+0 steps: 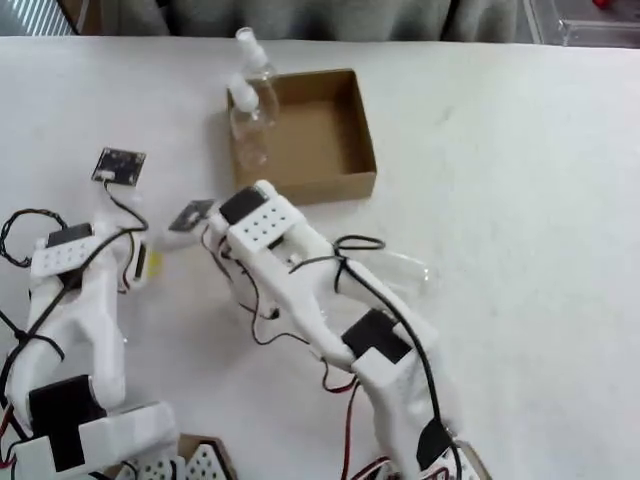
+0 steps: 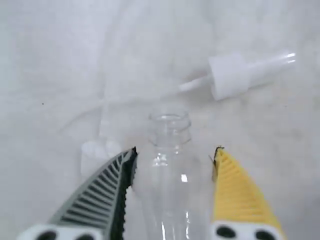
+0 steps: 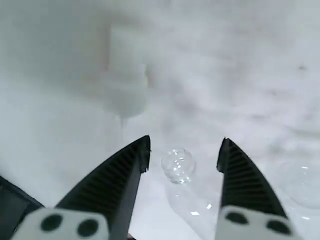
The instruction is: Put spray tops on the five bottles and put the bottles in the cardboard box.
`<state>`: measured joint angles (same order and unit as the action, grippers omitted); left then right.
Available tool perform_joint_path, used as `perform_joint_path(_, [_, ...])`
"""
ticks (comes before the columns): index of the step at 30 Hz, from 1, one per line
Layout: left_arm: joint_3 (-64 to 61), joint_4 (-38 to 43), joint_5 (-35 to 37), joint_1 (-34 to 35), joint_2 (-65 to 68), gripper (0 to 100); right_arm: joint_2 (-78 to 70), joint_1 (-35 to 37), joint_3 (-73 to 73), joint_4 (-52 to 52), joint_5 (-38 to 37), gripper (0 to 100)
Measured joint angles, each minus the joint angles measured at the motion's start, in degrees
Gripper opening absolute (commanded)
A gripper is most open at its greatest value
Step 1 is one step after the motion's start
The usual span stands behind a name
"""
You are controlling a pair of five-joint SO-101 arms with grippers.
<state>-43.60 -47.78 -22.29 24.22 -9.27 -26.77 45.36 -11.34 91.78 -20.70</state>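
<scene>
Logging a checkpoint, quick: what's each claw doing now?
Left claw: straddles a topless bottle; grip cannot be told.
Right claw: open, empty, above a second bottle.

box (image 1: 330, 120) on table (image 1: 520, 200), far middle | two topped bottles (image 1: 252, 105) at box's left-rear corner | lying bottle (image 1: 408, 270) on table right of right arm (image 1: 300, 285) | spray top (image 2: 230, 76) on table beyond open bottle (image 2: 170, 160)

Bright, even light is flooding the white table (image 1: 520, 200), leaving only faint, soft shadows beside the arms (image 1: 300, 270). Small highlights are glinting on the clear bottle (image 2: 172, 170), and its body is nearly melting into the glare.
</scene>
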Motion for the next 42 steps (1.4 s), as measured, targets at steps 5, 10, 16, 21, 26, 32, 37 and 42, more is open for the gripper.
perform_joint_path(5, [0.0,0.0,0.0,0.0,0.0,3,1.49,0.09,-0.79,0.97,-0.18,21.5])
perform_joint_path(10, [0.0,0.0,0.0,0.0,0.0,3,1.76,0.09,-1.23,-3.25,-0.18,21.3])
perform_joint_path(16, [0.0,0.0,0.0,0.0,0.0,3,1.76,0.09,-1.23,-7.38,-0.18,21.3])
perform_joint_path(21, [0.0,0.0,0.0,0.0,0.0,3,1.76,1.93,-1.23,-7.56,-0.09,21.3])
perform_joint_path(26, [0.0,0.0,0.0,0.0,0.0,3,1.76,5.89,0.44,-7.65,1.49,21.3])
perform_joint_path(32, [0.0,0.0,0.0,0.09,0.0,3,1.76,7.03,2.37,-10.73,2.37,21.3])
perform_joint_path(37, [0.0,0.0,0.0,0.09,0.0,3,2.02,7.56,5.98,-15.56,2.46,21.2])
perform_joint_path(42, [0.0,0.0,0.0,0.09,0.0,3,2.29,7.74,7.65,-17.49,2.55,21.4])
